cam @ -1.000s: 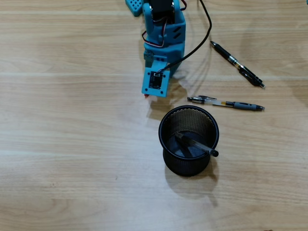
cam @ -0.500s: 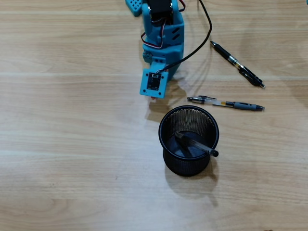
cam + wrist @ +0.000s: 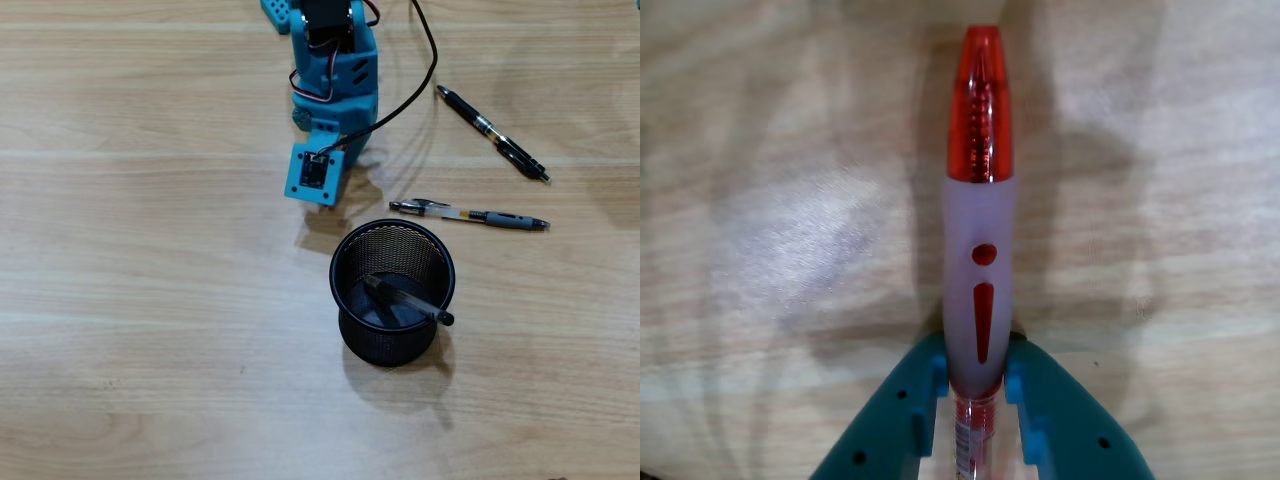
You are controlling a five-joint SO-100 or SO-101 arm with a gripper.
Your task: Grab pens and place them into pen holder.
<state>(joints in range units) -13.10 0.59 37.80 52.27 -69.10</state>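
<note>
The teal gripper (image 3: 975,395) is clamped on the red translucent pen (image 3: 978,200), its two jaws pinching the barrel just behind the frosted grip sleeve, with the long red end jutting out ahead of them over bare wood in the wrist view. From above, the arm (image 3: 333,75) hides both gripper and pen; it sits above and to the left of the black wire-mesh pen holder (image 3: 352,262), near it but not over the rim.

The pen is held near one end and still lies on the tabletop. A fast swing could let it pivot or slip between the jaws. If the pen comes in too low, the leading end could catch the holder's rim and tip the light cup or knock the pen loose.

One pen, the clear one with a black cap (image 3: 407,300), already leans inside the holder with its end over the rim, and could deflect an incoming pen.

The grey-and-white pen (image 3: 470,215) lies just above the holder in the overhead view, the black pen (image 3: 492,133) further off to the upper right.

The surface is a pale wood-grain tabletop (image 3: 150,300), evenly lit and otherwise uncluttered; nothing of the room beyond it shows.
</note>
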